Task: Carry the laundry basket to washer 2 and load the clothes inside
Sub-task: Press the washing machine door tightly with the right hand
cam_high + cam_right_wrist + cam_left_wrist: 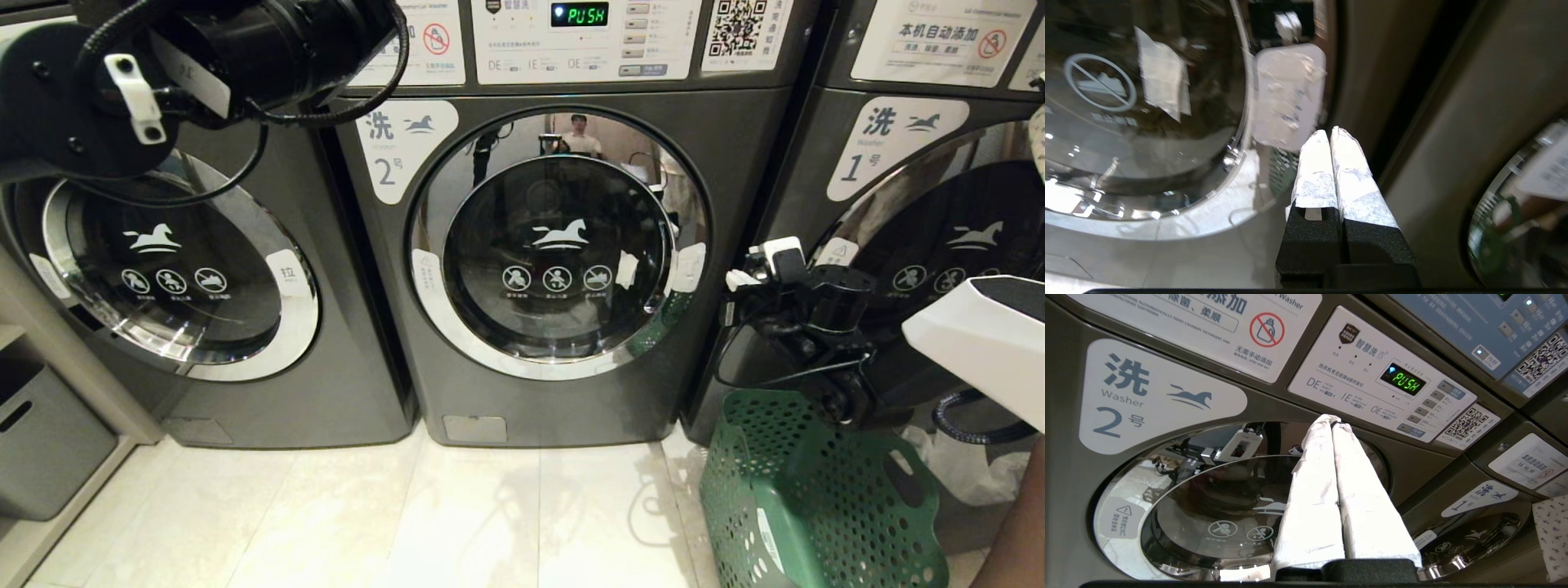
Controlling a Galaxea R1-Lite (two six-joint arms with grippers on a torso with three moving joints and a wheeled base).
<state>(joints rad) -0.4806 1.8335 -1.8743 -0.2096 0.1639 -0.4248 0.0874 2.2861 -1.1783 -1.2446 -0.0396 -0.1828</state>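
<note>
Washer 1 [939,212] on rt, third machine [180,269] on lt, grey bin [41,441] far lt.

Left gripper [1332,422] raised by washer 2 [563,245] panel, fingers pressed together, empty. Right gripper [1329,134] near door's rt rim, pressed together, empty.

Door closed. Laundry basket [808,498] on floor, rt of washer 2, tilted.

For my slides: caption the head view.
Washer 2, door shut, faces the robot; the laundry basket sits on the floor by the right arm.

Light: you get bright overhead glare on washer 2's chrome door rim [457,327].
Blur: right wrist view smeared toward 3 o'clock.
</note>
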